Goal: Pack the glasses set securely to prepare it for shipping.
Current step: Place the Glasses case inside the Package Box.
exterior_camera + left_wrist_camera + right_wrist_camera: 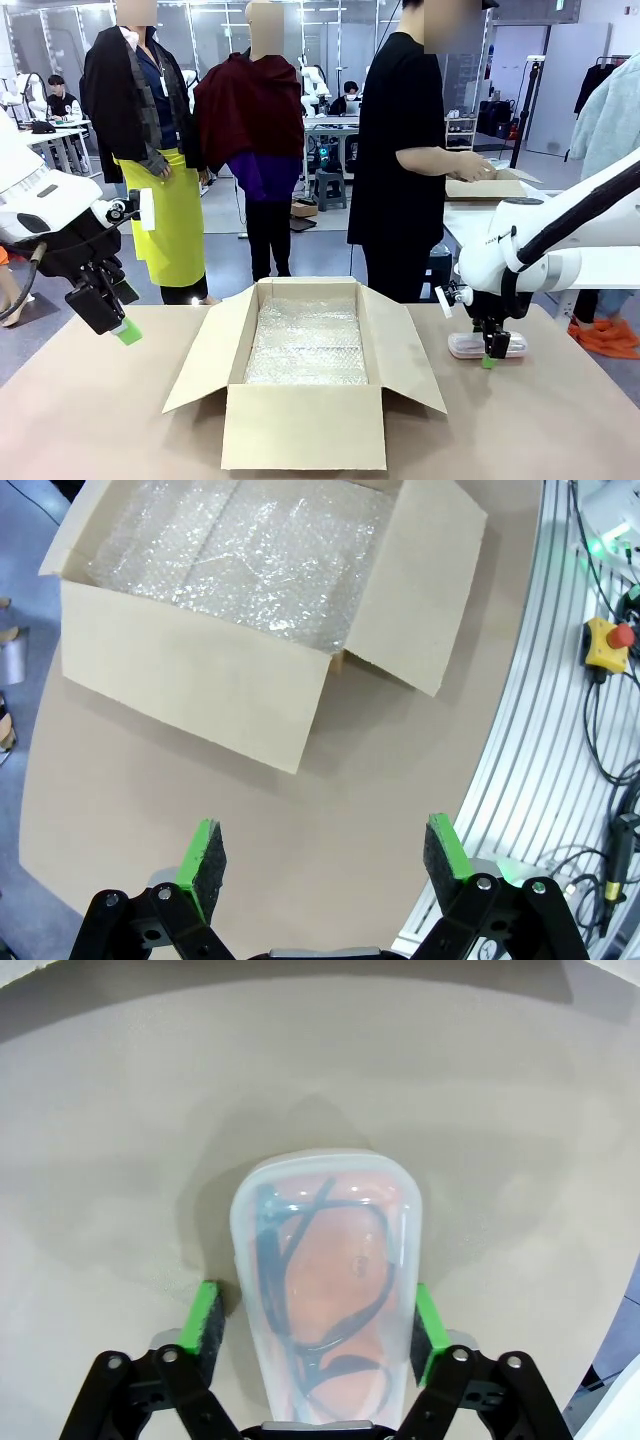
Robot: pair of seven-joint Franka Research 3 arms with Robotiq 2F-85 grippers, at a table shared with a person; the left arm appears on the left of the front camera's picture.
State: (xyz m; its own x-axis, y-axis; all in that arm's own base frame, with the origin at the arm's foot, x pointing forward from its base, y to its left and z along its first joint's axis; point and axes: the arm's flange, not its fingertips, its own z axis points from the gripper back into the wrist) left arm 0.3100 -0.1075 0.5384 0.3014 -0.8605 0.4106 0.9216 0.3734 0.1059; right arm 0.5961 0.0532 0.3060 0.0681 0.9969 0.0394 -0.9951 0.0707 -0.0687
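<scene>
One case of the glasses set, a translucent pink case (320, 1250) with dark glasses inside, lies flat on the table at the right (465, 345). My right gripper (315, 1325) comes straight down over it (490, 355), its green pads at the case's two long sides, closing on it. My left gripper (118, 325) hangs above the table's left side, open with nothing between its fingers (325, 855). The cardboard box (305, 440) stands open in the middle of the table, lined with bubble wrap (305, 345).
The box's flaps (205, 350) spread out to both sides and towards me (190, 680). A person in black (400, 150) stands behind the far edge, hands on a box on another table (485, 185). An emergency stop button (605, 645) sits on the frame beside the table.
</scene>
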